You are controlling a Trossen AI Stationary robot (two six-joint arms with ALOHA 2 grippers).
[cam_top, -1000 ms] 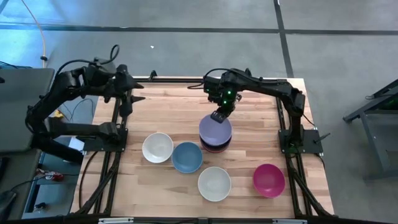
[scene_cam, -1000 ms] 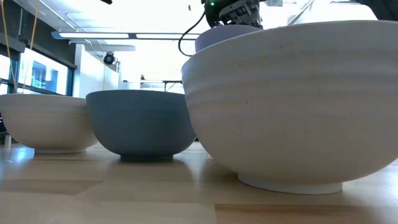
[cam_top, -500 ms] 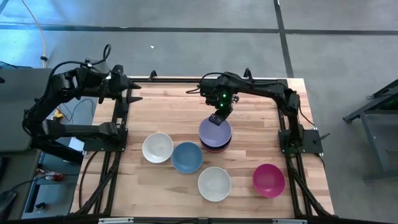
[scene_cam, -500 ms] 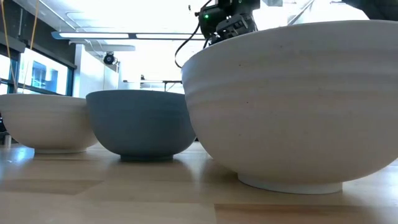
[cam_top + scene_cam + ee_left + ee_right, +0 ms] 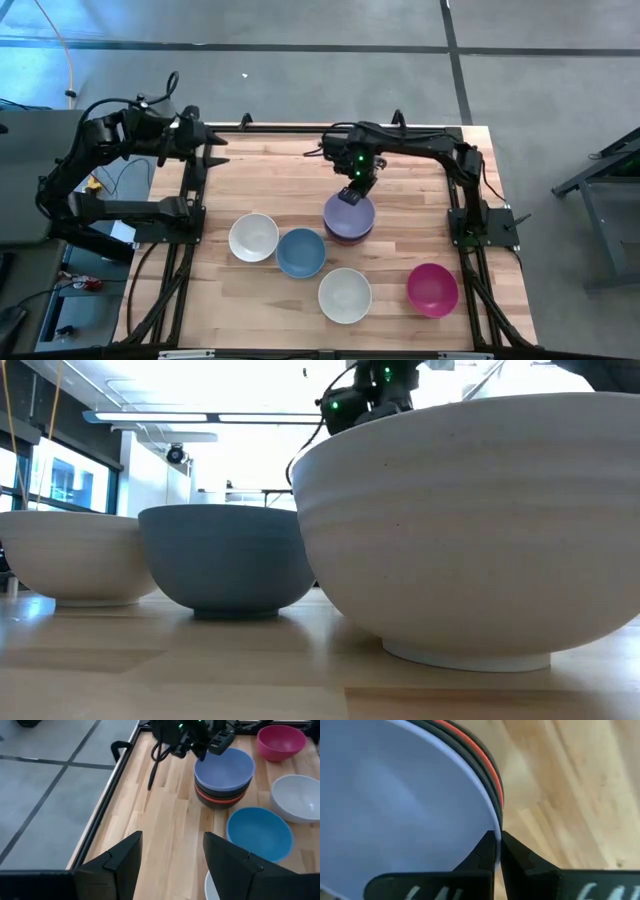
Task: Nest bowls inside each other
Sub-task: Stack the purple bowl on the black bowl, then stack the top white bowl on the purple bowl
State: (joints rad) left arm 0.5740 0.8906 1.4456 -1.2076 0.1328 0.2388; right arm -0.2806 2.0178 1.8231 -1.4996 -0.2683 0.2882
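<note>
Five bowls nested in one stack (image 5: 348, 228) mid-table: lavender bowl (image 5: 349, 213) on top, dark and reddish rims beneath. Four loose bowls: white bowl (image 5: 253, 237) touching blue bowl (image 5: 300, 252), second white bowl (image 5: 345, 295) near front edge, pink bowl (image 5: 432, 287) well apart toward right edge. Back quarter of table (image 5: 270, 180) bare wood, free room there. Right gripper (image 5: 353, 197) closed, pinching lavender bowl's far rim. Left gripper (image 5: 170, 865) open, holding nothing, over back-left corner, far from stack.
</note>
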